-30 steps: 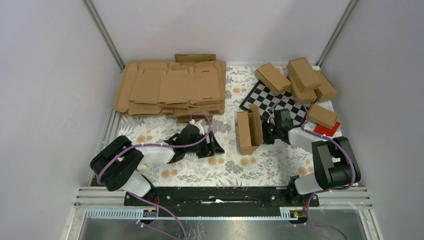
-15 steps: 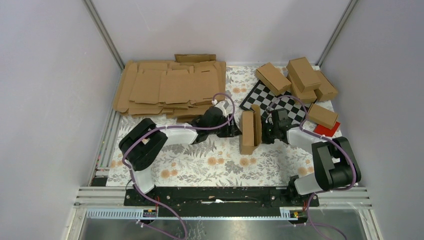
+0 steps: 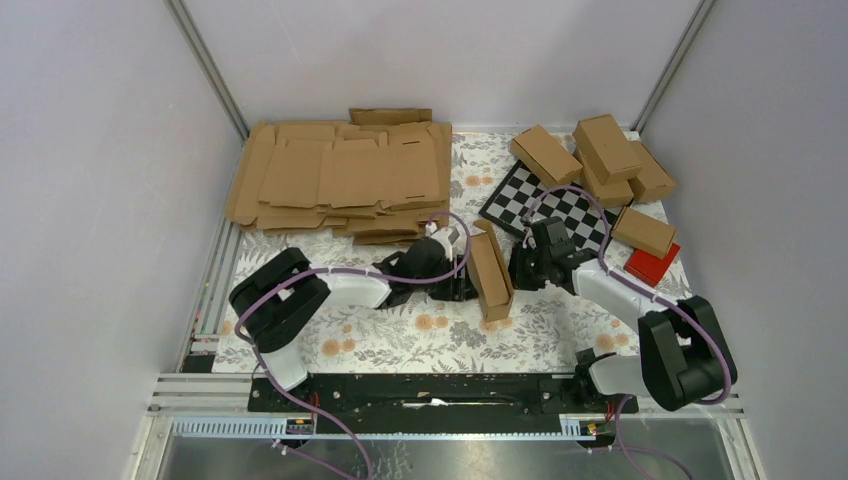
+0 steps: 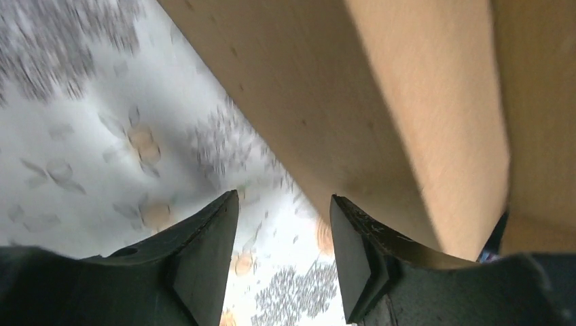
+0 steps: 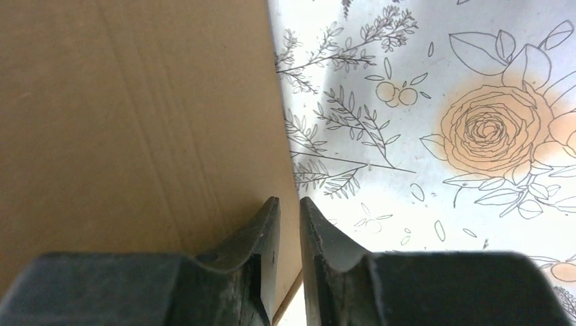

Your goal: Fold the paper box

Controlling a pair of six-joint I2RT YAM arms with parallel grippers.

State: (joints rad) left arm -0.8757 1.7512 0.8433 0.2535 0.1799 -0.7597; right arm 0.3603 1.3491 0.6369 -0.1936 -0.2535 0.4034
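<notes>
The paper box is a brown, partly folded oblong carton lying slanted on the floral cloth at the table's middle. My left gripper is open beside its left side. In the left wrist view the left gripper has only cloth between its fingers, and the box rests against the right finger. My right gripper is at the box's right side. In the right wrist view the right gripper is slightly open at a cardboard wall edge of the box.
A stack of flat cardboard sheets lies at the back left. Several finished brown boxes sit at the back right by a checkerboard. A small red box lies at the right edge.
My left arm has moved slightly right to the box's left side. The box has tilted and its upright panels have come together. My right gripper shifted slightly left with it.
</notes>
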